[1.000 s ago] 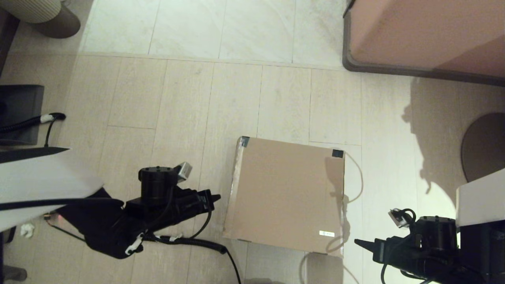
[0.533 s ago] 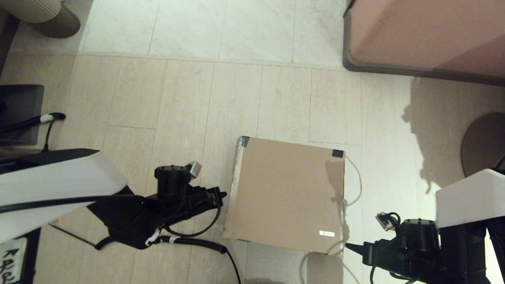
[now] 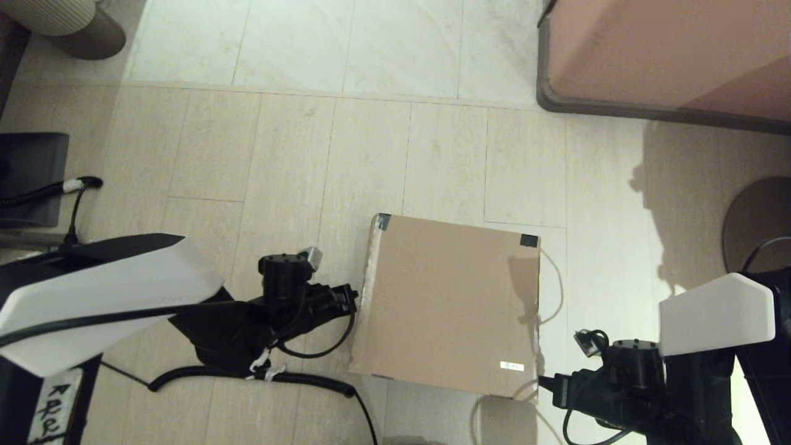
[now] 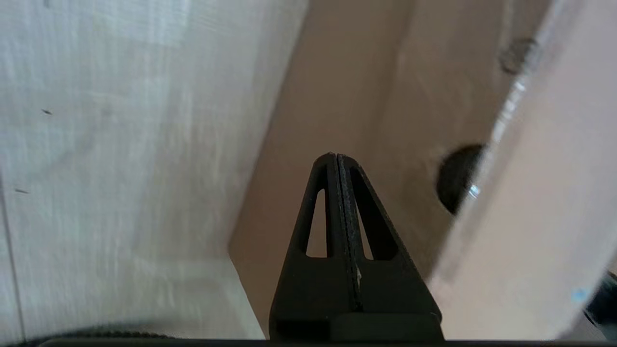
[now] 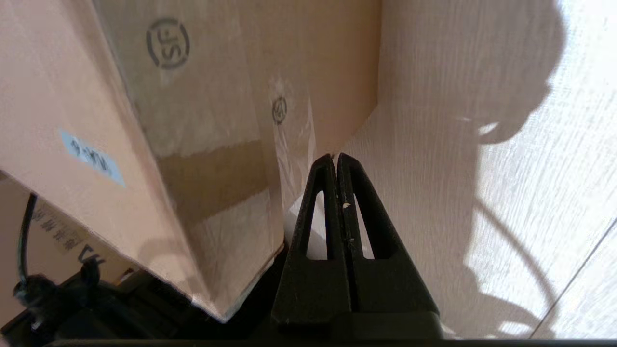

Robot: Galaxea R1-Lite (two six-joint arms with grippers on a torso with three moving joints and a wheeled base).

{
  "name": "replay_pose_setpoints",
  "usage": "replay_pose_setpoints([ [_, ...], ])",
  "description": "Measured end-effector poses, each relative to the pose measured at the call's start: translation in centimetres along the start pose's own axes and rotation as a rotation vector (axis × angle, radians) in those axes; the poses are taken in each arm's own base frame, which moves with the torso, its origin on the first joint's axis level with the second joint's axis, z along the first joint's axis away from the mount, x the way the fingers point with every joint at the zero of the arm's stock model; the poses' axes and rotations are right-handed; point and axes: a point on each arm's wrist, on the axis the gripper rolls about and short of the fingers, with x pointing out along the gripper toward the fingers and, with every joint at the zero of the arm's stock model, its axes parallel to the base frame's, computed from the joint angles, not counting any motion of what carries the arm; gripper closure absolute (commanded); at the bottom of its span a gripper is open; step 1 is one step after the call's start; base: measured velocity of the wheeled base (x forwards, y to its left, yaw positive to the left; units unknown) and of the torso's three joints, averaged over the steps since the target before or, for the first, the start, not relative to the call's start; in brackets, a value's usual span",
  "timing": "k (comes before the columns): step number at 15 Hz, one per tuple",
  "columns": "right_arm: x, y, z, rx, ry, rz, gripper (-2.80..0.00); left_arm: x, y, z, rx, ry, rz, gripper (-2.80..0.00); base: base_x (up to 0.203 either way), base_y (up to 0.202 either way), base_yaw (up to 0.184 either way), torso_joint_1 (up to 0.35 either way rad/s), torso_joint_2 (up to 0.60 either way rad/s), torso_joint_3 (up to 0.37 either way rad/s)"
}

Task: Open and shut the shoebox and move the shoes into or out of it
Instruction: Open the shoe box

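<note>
The brown cardboard shoebox (image 3: 448,306) stands on the floor with its lid down, dark tape on its two far corners and a small white label (image 3: 511,366) near its front right corner. My left gripper (image 3: 353,295) is shut with nothing in it, its tip at the box's left wall (image 4: 337,106), near a round hole (image 4: 458,178) under the lid edge. My right gripper (image 3: 542,382) is shut and empty, low beside the box's front right corner (image 5: 212,144). The shoes are hidden.
A big pinkish-brown furniture block (image 3: 667,55) with a grey base stands at the back right. A dark round object (image 3: 757,225) lies at the right edge. A black item (image 3: 31,176) and cables (image 3: 259,374) sit on the left floor. A thin cable shadow loops by the box's right side.
Both arms have closed in on the box: the left gripper moved right and away from me to its left wall, the right gripper moved left to its front right corner.
</note>
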Motion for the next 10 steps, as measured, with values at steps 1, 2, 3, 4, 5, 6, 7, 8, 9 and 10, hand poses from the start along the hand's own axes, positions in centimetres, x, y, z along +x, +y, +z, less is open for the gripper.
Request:
replay_pose_setpoints([
  [1, 0.3, 0.2, 0.1, -0.007, -0.005, -0.002, 0.0, 0.4, 0.0, 0.0, 0.001, -0.006, 0.008, 0.0, 0.0, 0.0, 0.0, 0.0, 0.0, 0.0],
  [2, 0.6, 0.5, 0.1, -0.017, -0.009, 0.001, 0.0, 0.9, -0.1, 0.1, 0.003, -0.009, 0.012, 0.0, 0.0, 0.0, 0.0, 0.0, 0.0, 0.0],
  [3, 0.8, 0.6, 0.2, -0.022, -0.012, 0.006, 0.0, 1.3, -0.1, 0.2, 0.002, -0.001, 0.016, 0.0, 0.0, 0.0, 0.0, 0.0, 0.0, 0.0],
  [4, 0.9, 0.7, 0.2, -0.025, -0.013, 0.008, 0.0, 1.7, -0.3, 0.1, 0.003, 0.01, 0.016, 0.0, 0.0, 0.0, 0.0, 0.0, 0.0, 0.0],
  [5, 1.0, 0.8, 0.2, -0.028, -0.013, 0.011, 0.0, 2.1, -0.6, 0.0, 0.005, 0.018, 0.012, 0.0, 0.0, 0.0, 0.0, 0.0, 0.0, 0.0],
  [6, 1.0, 0.8, 0.2, -0.028, -0.013, 0.012, 0.0, 2.3, -0.8, 0.0, 0.006, 0.025, 0.01, 0.0, 0.0, 0.0, 0.0, 0.0, 0.0, 0.0],
  [7, 1.1, 0.9, 0.2, -0.028, -0.012, 0.014, 0.0, 2.5, -0.9, 0.0, 0.006, 0.029, 0.007, 0.0, 0.0, 0.0, 0.0, 0.0, 0.0, 0.0],
  [8, 1.0, 0.9, 0.2, -0.021, -0.011, 0.016, 0.0, 2.6, -1.1, -0.1, 0.007, 0.031, 0.005, 0.0, 0.0, 0.0, 0.0, 0.0, 0.0, 0.0],
  [9, 1.0, 1.0, 0.2, -0.009, -0.01, 0.018, 0.0, 2.6, -1.3, -0.1, 0.007, 0.032, 0.001, 0.0, 0.0, 0.0, 0.0, 0.0, 0.0, 0.0],
  [10, 0.9, 1.1, 0.2, 0.004, -0.01, 0.019, 0.0, 2.6, -1.4, -0.1, 0.007, 0.033, -0.002, 0.0, 0.0, 0.0, 0.0, 0.0, 0.0, 0.0],
])
